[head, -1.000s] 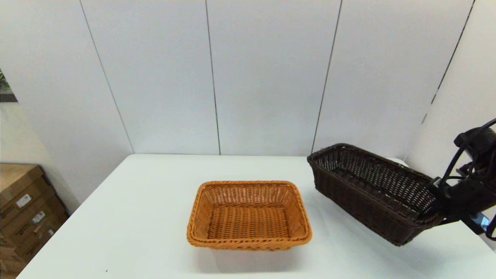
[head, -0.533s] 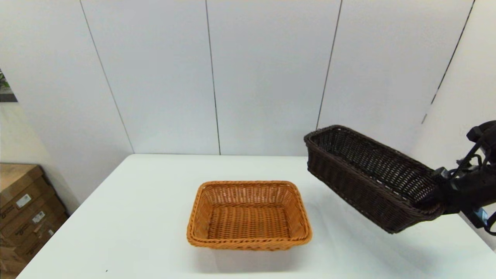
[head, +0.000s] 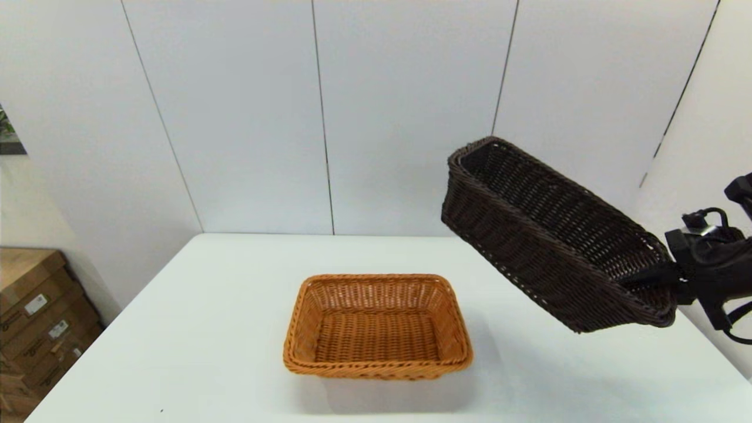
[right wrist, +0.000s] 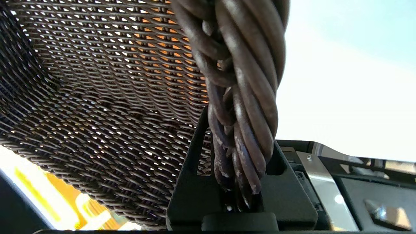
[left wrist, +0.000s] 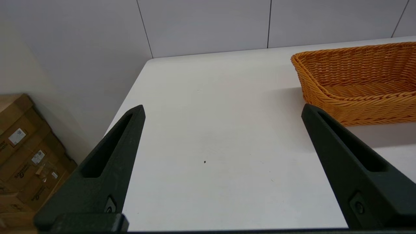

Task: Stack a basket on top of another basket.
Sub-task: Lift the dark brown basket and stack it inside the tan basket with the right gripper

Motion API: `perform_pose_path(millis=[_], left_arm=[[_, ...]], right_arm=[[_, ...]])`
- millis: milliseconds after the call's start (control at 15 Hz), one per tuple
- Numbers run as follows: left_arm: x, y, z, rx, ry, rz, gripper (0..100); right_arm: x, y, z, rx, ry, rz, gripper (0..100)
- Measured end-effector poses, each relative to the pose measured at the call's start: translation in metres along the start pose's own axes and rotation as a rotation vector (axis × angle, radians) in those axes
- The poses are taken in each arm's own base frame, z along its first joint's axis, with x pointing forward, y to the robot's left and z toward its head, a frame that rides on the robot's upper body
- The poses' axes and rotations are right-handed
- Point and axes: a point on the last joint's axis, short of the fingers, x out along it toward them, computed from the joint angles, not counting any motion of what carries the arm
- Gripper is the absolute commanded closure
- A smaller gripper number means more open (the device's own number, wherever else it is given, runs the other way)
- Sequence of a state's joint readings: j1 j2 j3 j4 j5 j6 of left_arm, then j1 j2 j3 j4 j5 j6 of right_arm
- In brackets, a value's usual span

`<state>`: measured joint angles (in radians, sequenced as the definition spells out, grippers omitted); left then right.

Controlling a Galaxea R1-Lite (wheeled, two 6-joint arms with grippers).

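Note:
The dark brown basket (head: 546, 235) hangs in the air at the right, tilted with its far end raised. My right gripper (head: 658, 276) is shut on its near-end rolled rim (right wrist: 240, 84), which fills the right wrist view between the fingers (right wrist: 191, 175). The orange basket (head: 377, 325) sits flat on the white table (head: 194, 329) at the centre, left of and below the lifted one. Orange shows through the dark weave (right wrist: 97, 81) in the right wrist view. My left gripper (left wrist: 222, 110) is open over bare table left of the orange basket (left wrist: 357, 81), holding nothing.
Cardboard boxes (head: 35, 317) stand on the floor off the table's left edge. White wall panels (head: 399, 111) rise behind the table's far edge and along the right side. A small dark speck (left wrist: 204, 161) lies on the table near the left gripper.
The right arm has lifted the dark brown basket off the table, up and slightly left. Its far end has tipped higher. The orange basket and the left arm stayed still.

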<state>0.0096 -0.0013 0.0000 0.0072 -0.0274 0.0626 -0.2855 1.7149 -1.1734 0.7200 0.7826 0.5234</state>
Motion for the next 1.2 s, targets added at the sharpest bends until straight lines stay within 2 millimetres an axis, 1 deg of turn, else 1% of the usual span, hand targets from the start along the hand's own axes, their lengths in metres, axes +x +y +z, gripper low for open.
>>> perform_pose_path(millis=[133, 267, 667, 1000, 1200], left_arm=[[0.000, 0.000, 0.000, 0.000, 0.000, 0.000, 0], [0.000, 0.000, 0.000, 0.000, 0.000, -0.001, 0], [0.000, 0.000, 0.000, 0.000, 0.000, 0.000, 0], [0.000, 0.000, 0.000, 0.000, 0.000, -0.001, 0], [0.000, 0.000, 0.000, 0.000, 0.000, 0.000, 0]], right_arm=[[0.003, 0.005, -0.004, -0.073, 0.017, 0.004, 100], [0.011, 0.012, -0.010, -0.166, 0.048, 0.006, 100], [0.038, 0.036, -0.023, -0.451, 0.150, 0.012, 100], [0.060, 0.060, -0.032, -0.558, 0.207, 0.010, 100], [0.077, 0.077, -0.038, -0.618, 0.251, 0.014, 100]])
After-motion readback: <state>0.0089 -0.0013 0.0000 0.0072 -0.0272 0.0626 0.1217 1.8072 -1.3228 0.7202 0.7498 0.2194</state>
